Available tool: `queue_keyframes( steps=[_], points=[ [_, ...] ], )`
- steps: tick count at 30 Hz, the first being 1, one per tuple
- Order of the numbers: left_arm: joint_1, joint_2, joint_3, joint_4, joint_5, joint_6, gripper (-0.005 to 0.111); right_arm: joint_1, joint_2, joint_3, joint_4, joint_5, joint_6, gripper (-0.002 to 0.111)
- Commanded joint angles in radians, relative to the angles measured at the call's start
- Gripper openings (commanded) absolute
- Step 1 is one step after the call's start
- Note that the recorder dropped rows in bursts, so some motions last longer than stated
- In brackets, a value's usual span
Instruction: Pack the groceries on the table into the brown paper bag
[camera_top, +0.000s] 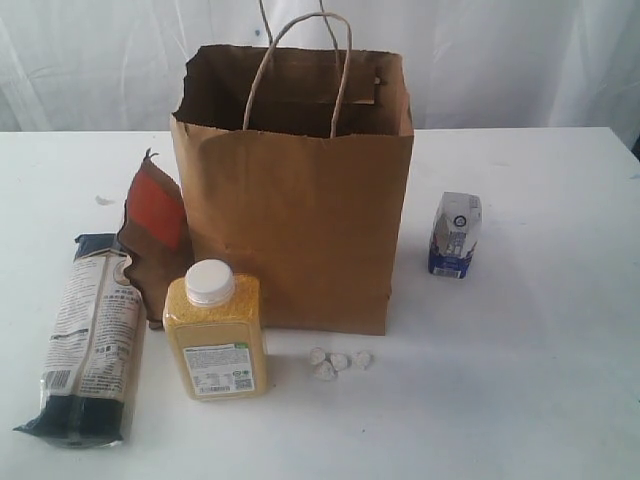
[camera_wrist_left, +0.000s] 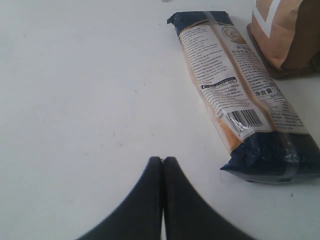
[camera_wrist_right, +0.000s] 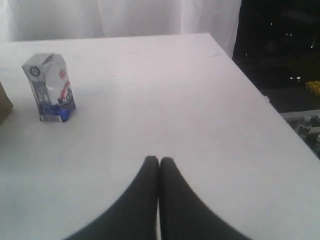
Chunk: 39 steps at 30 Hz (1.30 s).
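One brown paper bag (camera_top: 300, 230) stands upright on bench (camera_top: 520, 380). At its left: brown-red pouch (camera_top: 152, 235), long noodle packet (camera_top: 90, 335), yellow-grain bottle (camera_top: 215, 335); before it, tiny white lumps (camera_top: 338, 362); at its right, small blue-white carton (camera_top: 455, 235). Both left claw (camera_wrist_left: 162, 161) and right claw (camera_wrist_right: 159, 161) fully closed, empty.

Bright, even light washes out the white table (camera_top: 560, 400), with faint shadows and slightly soft focus.

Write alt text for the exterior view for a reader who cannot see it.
A tall brown paper bag stands open on a white table. At the view's left are a long noodle packet and a brown-red pouch; in front, a yellow-grain bottle with white cap and tiny white lumps; at the right, a small blue-white carton.
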Motion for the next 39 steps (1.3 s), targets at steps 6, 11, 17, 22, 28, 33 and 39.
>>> queue_keyframes(
  steps=[6, 11, 17, 22, 28, 33, 39],
  points=[
    [0.000, -0.004, 0.007, -0.004, 0.006, 0.000, 0.000, 0.003, -0.003, 0.025, -0.013, -0.058, -0.025, 0.000],
    [0.000, -0.004, 0.007, -0.004, 0.006, 0.000, 0.000, 0.003, -0.003, 0.025, -0.013, -0.058, -0.025, 0.000],
    [0.000, -0.004, 0.007, -0.004, 0.006, 0.000, 0.000, 0.003, -0.003, 0.025, -0.013, -0.058, -0.025, 0.000],
    [0.000, -0.004, 0.007, -0.001, 0.003, 0.007, 0.000, 0.003, -0.003, 0.025, -0.013, -0.058, -0.025, 0.000],
    [0.000, -0.004, 0.007, 0.161, -0.029, 0.208, 0.000, 0.003, -0.003, 0.025, -0.013, -0.058, -0.025, 0.000],
    [0.000, -0.004, 0.007, 0.170, -0.029, 0.340, 0.000, 0.003, -0.003, 0.025, -0.013, -0.058, -0.025, 0.000],
    [0.000, -0.004, 0.007, -0.074, -0.191, 0.257, 0.000, 0.003, -0.003, 0.025, -0.013, -0.058, -0.025, 0.000]
  ],
)
